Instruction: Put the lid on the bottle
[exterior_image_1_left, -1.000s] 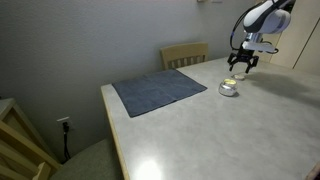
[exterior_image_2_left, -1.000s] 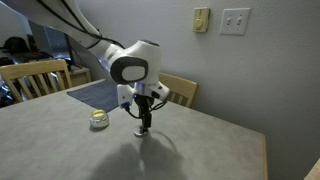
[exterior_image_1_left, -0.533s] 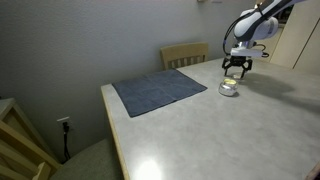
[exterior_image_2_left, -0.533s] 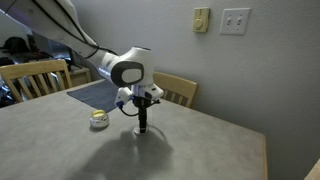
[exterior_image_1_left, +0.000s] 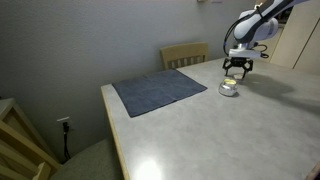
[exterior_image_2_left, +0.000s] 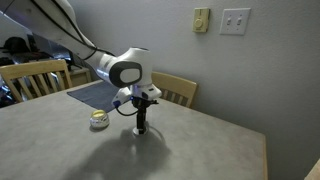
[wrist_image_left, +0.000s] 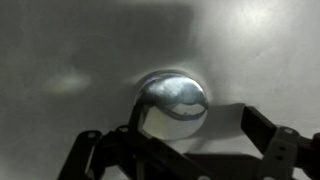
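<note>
The gripper is sitting lower than it was a second ago, having swung from a higher, tilted pose to hang upright just over the table. Over the last half second it is hardly moving at all. That is putting the lid between its fingers, which are standing wide apart on either side and seemingly not touching it. I am reading this as the pause before the grasp, with the whole carry to the bottle still to come. The lid is lying flat on the bare table, clear of the mat, and is showing as a smooth round cap glinting grey in the wrist view (its pale yellow is showing only faintly from outside). The bottle is standing near the gripper but apart from it, and it looks uncapped.
</note>
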